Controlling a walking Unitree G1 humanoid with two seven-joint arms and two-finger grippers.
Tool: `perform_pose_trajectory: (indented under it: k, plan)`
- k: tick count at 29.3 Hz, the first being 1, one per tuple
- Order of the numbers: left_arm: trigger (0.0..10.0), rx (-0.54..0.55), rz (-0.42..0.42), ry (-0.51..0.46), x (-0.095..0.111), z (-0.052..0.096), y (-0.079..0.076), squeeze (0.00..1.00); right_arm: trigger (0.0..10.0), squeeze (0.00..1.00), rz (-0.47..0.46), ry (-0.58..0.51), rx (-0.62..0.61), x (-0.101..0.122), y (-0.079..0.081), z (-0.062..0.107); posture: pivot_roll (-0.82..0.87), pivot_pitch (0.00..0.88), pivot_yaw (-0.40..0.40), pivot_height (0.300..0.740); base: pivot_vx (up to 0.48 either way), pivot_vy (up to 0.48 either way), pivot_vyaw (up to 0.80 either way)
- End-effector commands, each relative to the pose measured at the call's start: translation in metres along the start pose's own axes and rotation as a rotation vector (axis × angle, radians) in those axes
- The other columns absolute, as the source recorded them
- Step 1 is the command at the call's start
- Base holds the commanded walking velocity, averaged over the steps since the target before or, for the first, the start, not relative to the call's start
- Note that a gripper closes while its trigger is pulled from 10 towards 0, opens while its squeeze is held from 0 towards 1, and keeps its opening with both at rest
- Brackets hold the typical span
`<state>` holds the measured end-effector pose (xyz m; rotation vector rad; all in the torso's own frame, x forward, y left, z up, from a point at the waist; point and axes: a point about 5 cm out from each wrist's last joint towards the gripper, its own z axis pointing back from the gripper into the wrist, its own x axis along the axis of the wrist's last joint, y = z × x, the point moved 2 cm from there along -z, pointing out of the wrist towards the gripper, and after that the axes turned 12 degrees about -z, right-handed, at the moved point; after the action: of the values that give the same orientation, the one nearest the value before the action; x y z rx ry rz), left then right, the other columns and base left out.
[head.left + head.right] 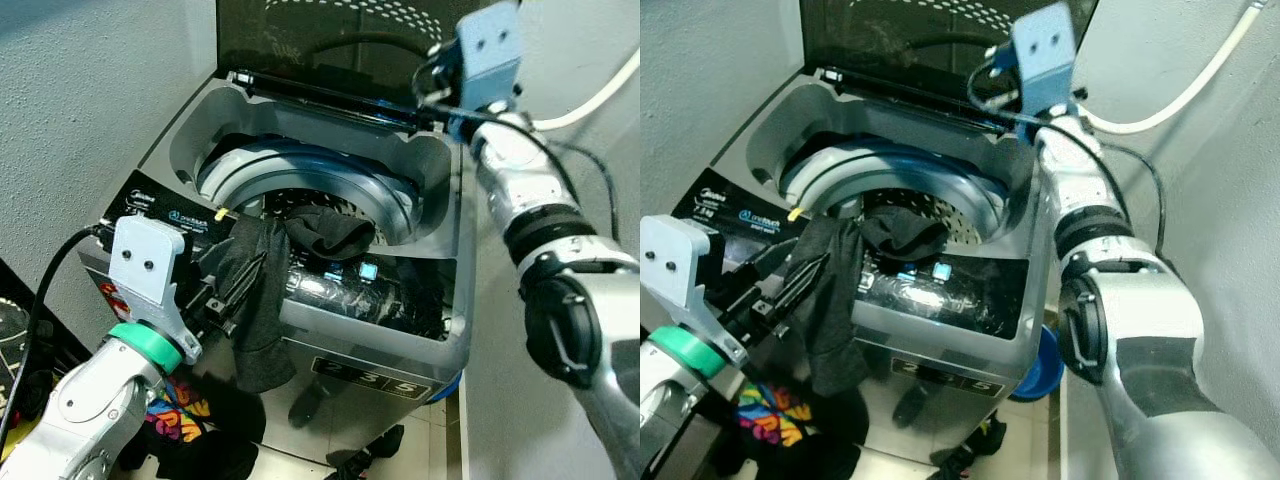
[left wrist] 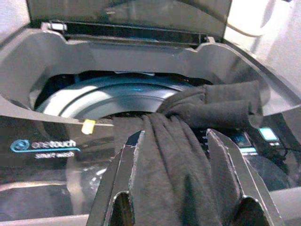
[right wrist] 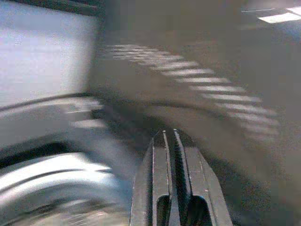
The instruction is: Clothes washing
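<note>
A top-loading washing machine (image 1: 430, 330) stands open against a grey wall, its lid raised at the back.

At the machine's front left corner, the left claw (image 1: 222, 292) is at a dark grey garment (image 1: 252, 300), its two black fingers (image 2: 123, 165) wide open in front of the cloth. The left wrist view shows the fabric bunched beyond them. The garment is draped over the front rim of the machine. Its long axis runs from the claw, up and over the control panel (image 1: 360, 290), towards the drum (image 1: 300, 185). One end lies just inside the drum's opening, on the front edge of the blue-grey ring. The other end hangs down the machine's front face, towards the floor. So the drum lies ahead of the left claw and a little to its right, and most of the cloth is not yet inside.

On the floor below the front left corner lie more clothes, including a brightly patterned piece (image 1: 180, 408) and some black items.

Further right, the right claw (image 3: 168, 155) is raised at the back right corner of the machine, near the lid's hinge. Its fingers are pressed together and hold nothing. That view is blurred.

The left arm is much the nearer to the garment, so pushing the cloth forward and down into the drum probably falls to it.
</note>
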<state>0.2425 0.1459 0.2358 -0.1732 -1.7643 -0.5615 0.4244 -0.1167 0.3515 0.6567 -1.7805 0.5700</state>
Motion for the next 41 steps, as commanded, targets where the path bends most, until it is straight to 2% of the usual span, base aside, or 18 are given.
perform_pose_trajectory:
  k: [1,2,3,5,9,12,13,14,16,18,21,24,25,26,29,33,39,41]
  plan:
    - [10.0,-0.025,0.003,-0.003,0.0,0.002,-0.002,0.0,4.8,0.0,-0.069,0.09,0.298,-0.022,0.026,0.005,0.09,0.038,-0.054,0.74,0.0,0.0,0.0]
    - [10.0,-0.041,-0.001,0.004,0.001,0.005,-0.004,0.0,1.2,0.0,-0.067,0.134,0.45,-0.034,0.041,0.013,0.08,0.032,-0.048,0.74,0.0,0.0,0.0]
    - [10.0,-0.031,-0.009,0.024,-0.001,0.008,-0.002,0.0,0.0,0.0,-0.056,0.178,0.552,-0.048,0.054,0.022,0.08,0.031,-0.044,0.74,0.0,0.0,0.0]
    - [10.0,0.02,-0.013,0.062,-0.006,0.014,0.004,0.0,0.0,0.0,-0.032,0.241,0.604,-0.068,0.064,0.032,0.09,0.027,-0.042,0.74,0.0,0.0,0.0]
    - [10.0,0.065,-0.016,0.092,-0.011,0.019,0.009,0.0,0.0,0.0,-0.02,0.298,0.638,-0.085,0.068,0.039,0.09,0.027,-0.042,0.74,0.0,0.0,0.0]
    - [10.0,0.084,-0.026,0.106,-0.013,0.021,0.011,0.0,0.0,0.0,-0.073,0.391,0.818,-0.1,0.085,0.055,0.09,0.027,-0.042,0.74,0.0,0.0,0.0]
    - [10.0,0.084,-0.026,0.106,-0.013,0.021,0.011,0.0,0.0,0.0,-0.073,0.391,0.818,-0.1,0.085,0.055,0.09,0.027,-0.042,0.74,0.0,0.0,0.0]
    - [10.0,0.091,-0.027,0.103,-0.011,0.023,0.011,0.0,0.0,0.0,-0.094,0.441,0.929,-0.104,0.1,0.064,0.1,0.033,-0.064,0.74,0.0,0.0,0.0]
    - [10.0,0.094,-0.027,0.102,-0.011,0.023,0.011,0.0,0.0,0.0,-0.105,0.457,0.97,-0.105,0.106,0.067,0.1,0.033,-0.064,0.74,0.0,0.0,0.0]
    - [10.0,0.101,-0.03,0.107,-0.011,0.026,0.012,0.0,0.0,0.0,-0.141,0.515,1.105,-0.109,0.126,0.08,0.12,0.04,-0.081,0.74,0.0,0.0,0.0]
    - [10.0,0.101,-0.03,0.107,-0.011,0.026,0.012,0.0,0.0,0.0,-0.141,0.515,1.105,-0.109,0.126,0.08,0.12,0.04,-0.081,0.74,0.0,0.0,0.0]
    - [10.0,0.106,-0.03,0.113,-0.011,0.028,0.012,0.0,0.0,0.0,-0.115,0.534,1.136,-0.116,0.136,0.084,0.12,0.042,-0.084,0.74,0.0,0.0,0.0]
    - [10.0,0.109,-0.03,0.115,-0.011,0.029,0.012,0.0,0.0,0.0,-0.044,0.531,1.101,-0.125,0.142,0.079,0.12,0.044,-0.086,0.74,0.0,0.0,0.0]
    - [10.0,0.109,-0.03,0.115,-0.011,0.029,0.012,0.0,0.0,0.0,-0.044,0.531,1.101,-0.125,0.142,0.079,0.12,0.044,-0.086,0.74,0.0,0.0,0.0]
    - [10.0,0.113,-0.028,0.118,-0.011,0.029,0.012,0.0,0.0,0.0,0.14,0.475,0.916,-0.143,0.15,0.052,0.11,0.05,-0.083,0.74,0.0,0.0,0.0]
    - [10.0,0.112,-0.024,0.119,-0.012,0.029,0.011,0.0,0.0,0.0,0.149,0.418,0.767,-0.141,0.149,0.031,0.11,0.055,-0.083,0.74,0.0,0.0,0.0]
    - [10.0,0.112,-0.019,0.122,-0.012,0.029,0.01,0.0,0.0,0.0,0.166,0.437,0.664,-0.143,0.147,0.02,0.1,0.06,-0.084,0.74,0.0,0.0,0.0]
    - [10.0,0.112,-0.017,0.123,-0.012,0.03,0.009,0.0,0.0,0.0,0.153,0.415,0.57,-0.139,0.144,0.007,0.1,0.06,-0.084,0.74,0.0,0.0,0.0]
